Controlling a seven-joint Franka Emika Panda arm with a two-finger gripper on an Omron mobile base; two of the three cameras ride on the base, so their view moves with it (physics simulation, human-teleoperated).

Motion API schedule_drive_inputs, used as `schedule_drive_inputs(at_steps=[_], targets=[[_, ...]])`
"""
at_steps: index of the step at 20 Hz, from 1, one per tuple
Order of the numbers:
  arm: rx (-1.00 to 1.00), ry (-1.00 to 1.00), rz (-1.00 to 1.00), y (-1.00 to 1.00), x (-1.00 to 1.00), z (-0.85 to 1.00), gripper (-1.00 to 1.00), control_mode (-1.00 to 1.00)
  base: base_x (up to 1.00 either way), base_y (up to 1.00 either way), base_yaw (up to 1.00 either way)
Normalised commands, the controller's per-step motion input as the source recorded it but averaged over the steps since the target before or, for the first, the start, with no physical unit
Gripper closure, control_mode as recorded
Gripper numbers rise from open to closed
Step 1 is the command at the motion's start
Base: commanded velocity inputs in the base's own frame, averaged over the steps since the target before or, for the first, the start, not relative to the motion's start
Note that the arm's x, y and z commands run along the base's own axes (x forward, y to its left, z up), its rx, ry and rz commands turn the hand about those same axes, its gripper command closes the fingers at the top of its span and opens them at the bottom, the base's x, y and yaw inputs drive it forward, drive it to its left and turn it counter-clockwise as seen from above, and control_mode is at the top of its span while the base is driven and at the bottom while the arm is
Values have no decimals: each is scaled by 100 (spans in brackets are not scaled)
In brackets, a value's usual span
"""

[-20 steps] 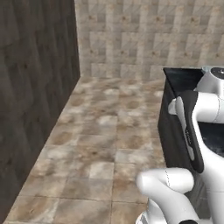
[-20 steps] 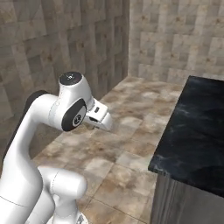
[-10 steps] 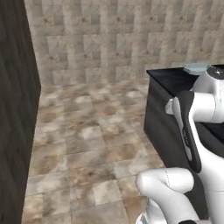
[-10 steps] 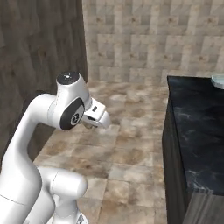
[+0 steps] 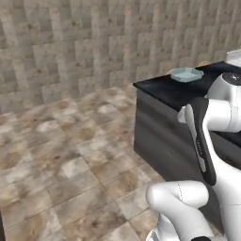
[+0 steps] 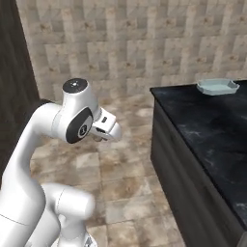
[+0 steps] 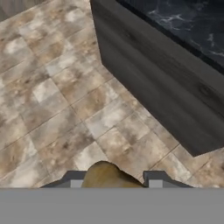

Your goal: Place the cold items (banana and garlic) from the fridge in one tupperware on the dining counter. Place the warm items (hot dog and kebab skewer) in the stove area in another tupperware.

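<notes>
The hand view has a yellow-brown rounded banana (image 7: 104, 174) sitting between the two dark fingertips (image 7: 75, 178) of my gripper (image 7: 113, 177), which is shut on it above the tiled floor. The dining counter (image 6: 202, 126), a black white-veined top on a dark grey base, stands to the right of the arm; its near corner (image 7: 183, 74) lies ahead of the hand. A shallow pale blue-grey tupperware (image 6: 217, 87) rests on the counter's far end (image 5: 187, 74). The arm's white wrist (image 6: 107, 128) is held folded in front of the base, short of the counter.
Beige stone tiles cover the floor (image 5: 70, 160) and the back wall (image 6: 144, 43). A dark panel (image 6: 12, 96) rises at the left edge of the right base view. A white thing (image 5: 234, 55) shows on the counter at the far right edge.
The base has turned, so both base views swung: the dark wall slid off to the left and the counter with its tupperware came into view. The arm's pose and grip are unchanged.
</notes>
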Motion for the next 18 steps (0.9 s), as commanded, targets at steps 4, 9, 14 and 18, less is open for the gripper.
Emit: schedule_drive_inputs(at_steps=[4, 9, 14, 18], targets=[[0, 0, 0, 0, 0, 0, 100, 100, 76, 88, -51], [0, 0, 0, 0, 0, 0, 100, 100, 74, 94, -49], [0, 0, 0, 0, 0, 0, 100, 100, 72, 99, -46], [0, 0, 0, 0, 0, 0, 100, 100, 70, 100, -45]])
